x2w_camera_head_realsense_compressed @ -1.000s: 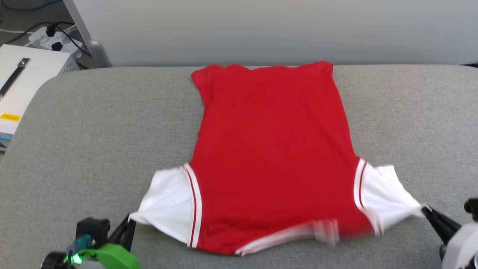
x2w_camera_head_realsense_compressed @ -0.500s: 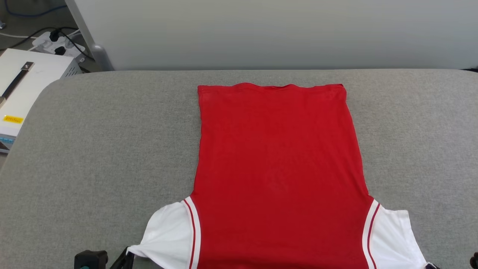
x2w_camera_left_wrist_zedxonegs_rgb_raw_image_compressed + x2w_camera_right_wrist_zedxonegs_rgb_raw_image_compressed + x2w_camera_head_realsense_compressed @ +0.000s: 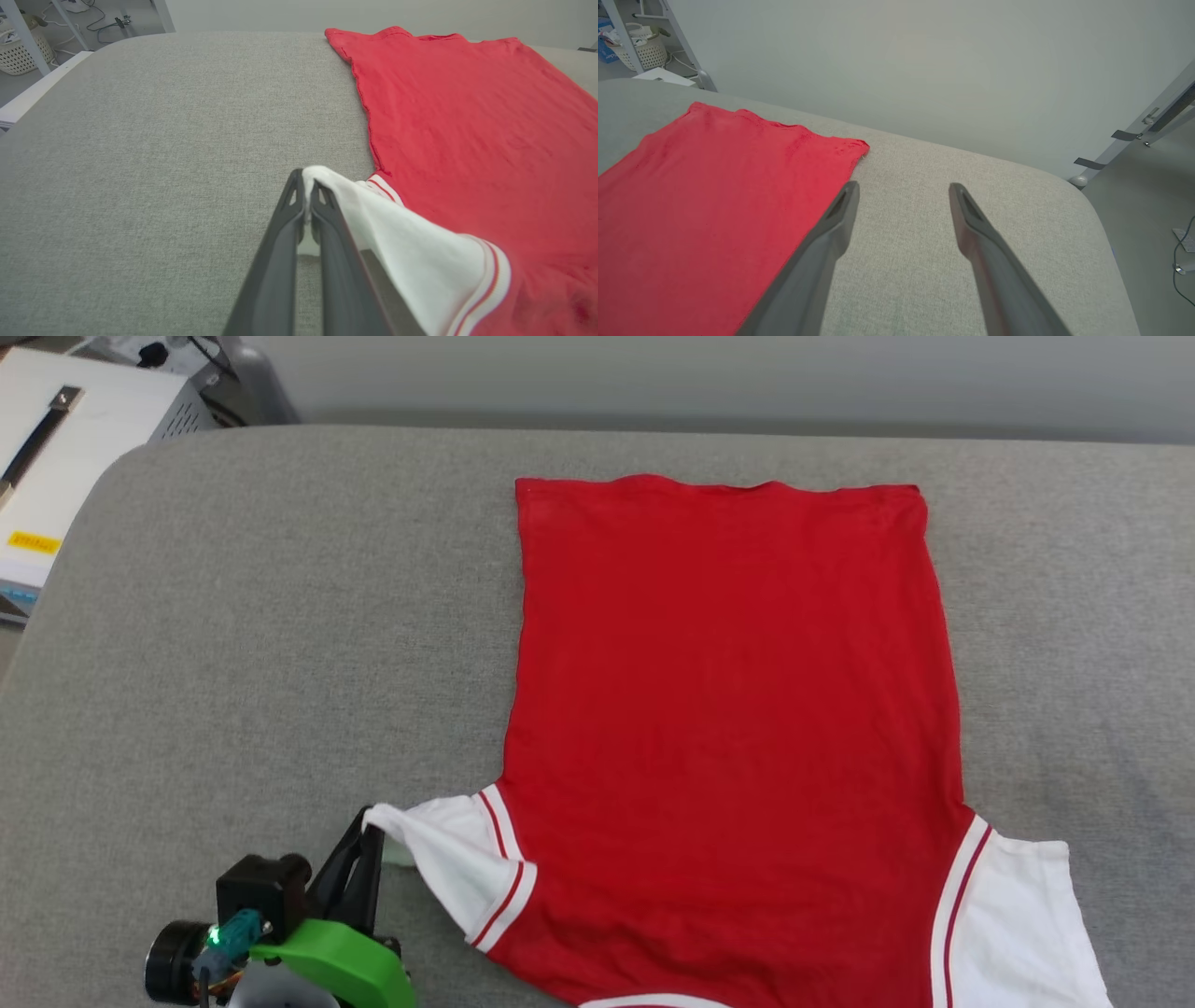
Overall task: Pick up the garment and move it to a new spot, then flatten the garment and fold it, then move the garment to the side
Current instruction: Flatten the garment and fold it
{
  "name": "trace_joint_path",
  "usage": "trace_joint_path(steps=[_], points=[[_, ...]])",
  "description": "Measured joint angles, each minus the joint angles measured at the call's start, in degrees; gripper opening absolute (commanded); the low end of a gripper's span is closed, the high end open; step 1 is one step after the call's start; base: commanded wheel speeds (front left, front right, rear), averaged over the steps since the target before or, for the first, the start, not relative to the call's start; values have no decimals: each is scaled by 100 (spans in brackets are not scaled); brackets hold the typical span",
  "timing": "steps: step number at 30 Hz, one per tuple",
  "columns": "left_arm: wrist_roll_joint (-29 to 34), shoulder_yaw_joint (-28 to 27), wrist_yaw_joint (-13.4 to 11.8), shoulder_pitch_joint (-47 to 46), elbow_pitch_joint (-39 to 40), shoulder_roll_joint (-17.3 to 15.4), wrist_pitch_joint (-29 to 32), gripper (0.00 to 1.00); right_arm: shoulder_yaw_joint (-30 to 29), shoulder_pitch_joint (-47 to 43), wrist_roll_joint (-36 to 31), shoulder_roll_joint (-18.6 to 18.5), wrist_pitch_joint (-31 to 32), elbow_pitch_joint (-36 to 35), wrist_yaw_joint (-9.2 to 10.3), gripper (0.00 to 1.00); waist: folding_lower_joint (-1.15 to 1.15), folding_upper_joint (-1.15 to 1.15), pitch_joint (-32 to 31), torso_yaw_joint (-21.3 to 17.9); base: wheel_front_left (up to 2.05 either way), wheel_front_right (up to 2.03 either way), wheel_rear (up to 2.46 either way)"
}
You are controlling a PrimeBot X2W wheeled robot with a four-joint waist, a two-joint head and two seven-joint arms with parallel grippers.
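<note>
On the grey counter point(image 3: 233, 663) the red shirt point(image 3: 728, 709) lies spread out with no print showing. Its bottom edge is far from the robot and its white sleeves are near. At the near left, the left hand point(image 3: 366, 831) is pinched tight on the tip of the left sleeve point(image 3: 448, 859) and lifts it a little, so the sleeve bends up. The right hand point(image 3: 903, 186) is spread wide and holds nothing. It hangs over bare counter just beside the shirt's right edge. The right sleeve point(image 3: 1018, 915) lies flat.

I think the robot is flattening the shirt. To do it well, the left hand should pull the sleeve gently out to the left, low over the counter, and let go once the cloth lies smooth. A hard pull would drag the whole shirt crooked.

Lots of bare counter sits left of the shirt, less to the right. The shirt's far edge is near the counter's back edge. A white box point(image 3: 56, 476) stands past the far left corner, well apart.
</note>
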State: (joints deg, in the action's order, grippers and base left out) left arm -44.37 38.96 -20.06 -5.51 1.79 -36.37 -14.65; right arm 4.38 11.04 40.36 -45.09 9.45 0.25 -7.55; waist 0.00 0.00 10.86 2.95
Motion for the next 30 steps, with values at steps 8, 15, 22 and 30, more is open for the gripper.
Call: trace_joint_path(steps=[8, 15, 22, 30], points=[[431, 37, -2, -554, 269, 436, -1, 0, 233, 2541, -32, 132, 2441, 497, 2, 100, 0, 0, 689, 422, 0, 0, 0], [724, -23, 227, -852, 297, 909, -1, 0, 568, 4289, -140, 353, 4825, 1756, 2, 100, 0, 0, 1328, 883, 0, 0, 0], [1015, -219, 565, -1045, 149, 1317, -1, 0, 477, 4948, -773, 716, 5441, 2616, 2, 100, 1, 0, 1922, 1339, 0, 0, 0], [1196, -442, 903, -1048, -144, 1637, -1, 0, 576, 4680, -901, 613, 5423, 2765, 3, 100, 0, 0, 2359, 1720, 0, 0, 0]])
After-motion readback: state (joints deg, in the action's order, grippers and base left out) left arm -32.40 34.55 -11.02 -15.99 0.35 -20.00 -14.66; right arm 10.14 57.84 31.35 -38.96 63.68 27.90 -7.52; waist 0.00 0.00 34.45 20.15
